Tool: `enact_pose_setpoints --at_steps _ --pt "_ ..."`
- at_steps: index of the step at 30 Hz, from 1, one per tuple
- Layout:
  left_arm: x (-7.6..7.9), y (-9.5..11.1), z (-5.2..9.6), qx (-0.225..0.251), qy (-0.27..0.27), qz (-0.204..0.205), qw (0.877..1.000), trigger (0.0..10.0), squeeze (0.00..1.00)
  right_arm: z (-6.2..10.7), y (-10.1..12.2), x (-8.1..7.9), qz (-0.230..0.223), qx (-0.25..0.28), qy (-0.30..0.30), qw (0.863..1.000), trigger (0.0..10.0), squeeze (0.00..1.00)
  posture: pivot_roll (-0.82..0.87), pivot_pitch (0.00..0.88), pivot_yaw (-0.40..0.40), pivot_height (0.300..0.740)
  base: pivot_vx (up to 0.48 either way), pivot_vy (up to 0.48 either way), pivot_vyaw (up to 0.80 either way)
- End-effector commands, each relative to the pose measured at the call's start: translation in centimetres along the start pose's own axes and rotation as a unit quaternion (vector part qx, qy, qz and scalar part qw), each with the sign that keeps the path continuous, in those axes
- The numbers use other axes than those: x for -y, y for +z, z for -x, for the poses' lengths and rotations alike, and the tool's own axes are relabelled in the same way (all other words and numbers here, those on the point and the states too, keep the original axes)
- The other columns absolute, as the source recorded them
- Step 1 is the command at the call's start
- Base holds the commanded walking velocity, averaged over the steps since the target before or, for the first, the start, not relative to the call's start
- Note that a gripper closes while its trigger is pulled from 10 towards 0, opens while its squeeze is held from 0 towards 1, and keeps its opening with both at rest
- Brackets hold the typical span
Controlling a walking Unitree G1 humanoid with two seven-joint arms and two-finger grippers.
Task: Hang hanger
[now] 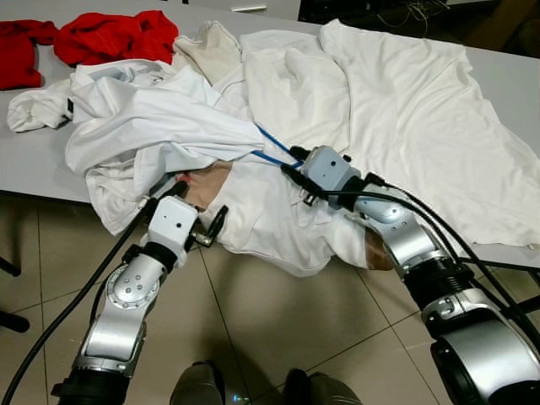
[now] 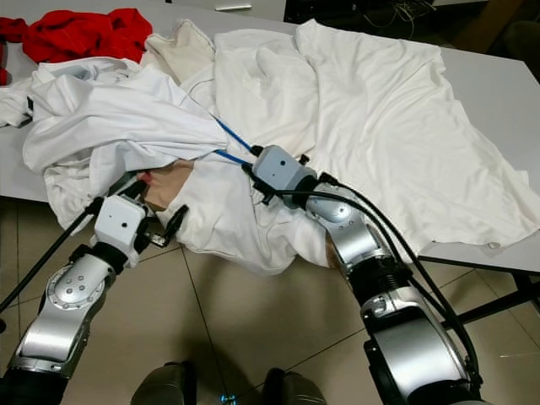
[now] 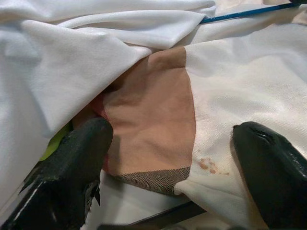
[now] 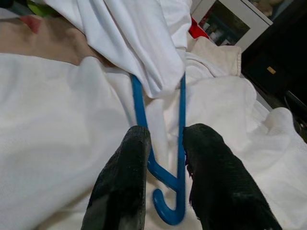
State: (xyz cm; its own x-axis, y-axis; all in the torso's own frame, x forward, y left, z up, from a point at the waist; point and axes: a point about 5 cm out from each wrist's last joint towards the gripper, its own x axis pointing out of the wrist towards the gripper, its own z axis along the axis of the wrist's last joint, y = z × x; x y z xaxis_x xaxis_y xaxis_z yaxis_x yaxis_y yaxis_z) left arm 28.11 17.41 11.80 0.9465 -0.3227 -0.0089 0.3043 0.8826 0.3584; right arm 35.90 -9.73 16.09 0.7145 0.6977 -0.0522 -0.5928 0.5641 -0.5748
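Observation:
A blue hanger lies among white clothes at the table's front edge, its hook end toward me and its two arms running under a white shirt. My right gripper is open around the hanger's neck, just above the hook; in the left eye view it sits at the blue arms. To the left, my left gripper stands open at the hanging edge of the clothes. Its wide-apart fingers frame a tan patch of cloth, holding nothing.
A grey table carries a large spread white garment, a cream one and red clothes at the back left. Clothes hang over the front edge above the tiled floor. A dark table leg stands on the right.

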Motion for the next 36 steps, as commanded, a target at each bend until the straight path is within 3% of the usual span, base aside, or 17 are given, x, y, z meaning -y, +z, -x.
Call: enact_pose_setpoints --at_steps 1,2,3,5,6,13,20,21,22,23,24,26,28,32,34,36 --pt "0.3 0.2 -0.2 0.006 -0.005 -0.003 1.000 10.0 0.00 0.2 0.0 0.3 0.005 -0.006 -0.005 1.000 9.3 0.00 0.23 0.173 -0.083 0.740 0.000 0.000 0.00" --pt "0.3 0.2 -0.2 0.006 -0.005 -0.003 1.000 10.0 0.00 0.1 0.1 0.2 0.005 -0.004 -0.007 1.000 9.3 0.00 0.23 0.173 -0.083 0.740 0.000 0.000 0.00" --pt "0.3 0.2 -0.2 0.006 -0.005 -0.003 1.000 10.0 0.00 -0.1 0.2 0.1 0.005 -0.003 -0.008 1.000 10.0 0.00 0.22 0.174 -0.084 0.740 0.000 0.000 0.00" --pt "0.3 0.2 -0.3 0.006 -0.005 -0.003 1.000 10.0 0.00 -0.3 0.4 -0.1 0.004 0.000 -0.008 1.000 10.0 0.00 0.22 0.174 -0.086 0.740 0.000 0.000 0.00" --pt "0.3 0.2 -0.2 0.006 -0.005 -0.003 1.000 10.0 0.00 -0.6 0.7 -0.5 -0.001 0.007 -0.006 1.000 10.0 1.00 0.22 0.173 -0.088 0.740 0.000 0.000 0.00" --pt "0.4 0.3 -0.3 0.008 -0.003 -0.001 1.000 10.0 0.00 -1.4 0.5 -1.7 -0.008 0.004 0.002 1.000 10.0 1.00 0.23 0.173 -0.091 0.740 0.000 0.000 0.00" --pt "0.5 0.3 -0.2 0.008 -0.002 0.000 1.000 10.0 0.00 -2.4 0.1 -2.3 0.013 -0.021 -0.007 1.000 10.0 1.00 0.23 0.175 -0.093 0.740 0.000 0.000 0.00" --pt "0.5 0.3 -0.2 0.008 -0.002 0.000 1.000 10.0 0.00 -2.5 0.1 -2.1 0.018 -0.025 -0.017 0.999 10.0 0.88 0.23 0.175 -0.093 0.740 0.000 0.000 0.00" --pt "0.5 0.3 -0.2 0.008 -0.002 0.000 1.000 10.0 0.00 -2.6 0.0 -2.0 0.021 -0.029 -0.025 0.999 10.0 0.34 0.23 0.178 -0.093 0.740 0.000 0.000 0.00" --pt "0.5 0.3 -0.1 0.008 -0.001 0.001 1.000 10.0 0.00 -2.6 0.0 -1.8 0.023 -0.031 -0.030 0.999 10.0 0.09 0.23 0.178 -0.093 0.740 0.000 0.000 0.00" --pt "0.5 0.3 -0.1 0.008 -0.001 0.001 1.000 10.0 0.00 -2.7 0.0 -1.7 0.029 -0.036 -0.037 0.998 10.0 0.00 0.23 0.178 -0.093 0.740 0.000 0.000 0.00" --pt "0.5 0.3 -0.1 0.008 -0.001 0.001 1.000 10.0 0.00 -2.8 -0.2 -1.5 0.032 -0.043 -0.045 0.998 10.0 0.00 0.23 0.178 -0.093 0.740 0.000 0.000 0.00" --pt "0.5 0.2 0.0 0.007 -0.001 0.000 1.000 10.0 0.00 -2.8 -0.3 -1.3 0.036 -0.049 -0.056 0.997 8.7 0.00 0.24 0.178 -0.092 0.740 0.000 0.000 0.00" --pt "0.5 0.2 0.0 0.007 -0.001 0.000 1.000 10.0 0.00 -2.9 -0.5 -0.8 0.042 -0.063 -0.076 0.994 7.6 0.00 0.24 0.174 -0.090 0.740 0.000 0.000 0.00" --pt "0.5 0.3 -0.2 0.007 -0.002 -0.001 1.000 10.0 0.00 -3.0 -0.6 -1.0 0.045 -0.067 -0.069 0.994 4.4 0.00 0.24 0.172 -0.088 0.740 0.000 0.000 0.00" --pt "0.5 0.3 -0.2 0.008 -0.002 -0.001 1.000 10.0 0.00 -3.0 -0.6 -1.1 0.046 -0.067 -0.068 0.994 4.1 0.00 0.24 0.171 -0.087 0.740 0.000 0.000 0.00"
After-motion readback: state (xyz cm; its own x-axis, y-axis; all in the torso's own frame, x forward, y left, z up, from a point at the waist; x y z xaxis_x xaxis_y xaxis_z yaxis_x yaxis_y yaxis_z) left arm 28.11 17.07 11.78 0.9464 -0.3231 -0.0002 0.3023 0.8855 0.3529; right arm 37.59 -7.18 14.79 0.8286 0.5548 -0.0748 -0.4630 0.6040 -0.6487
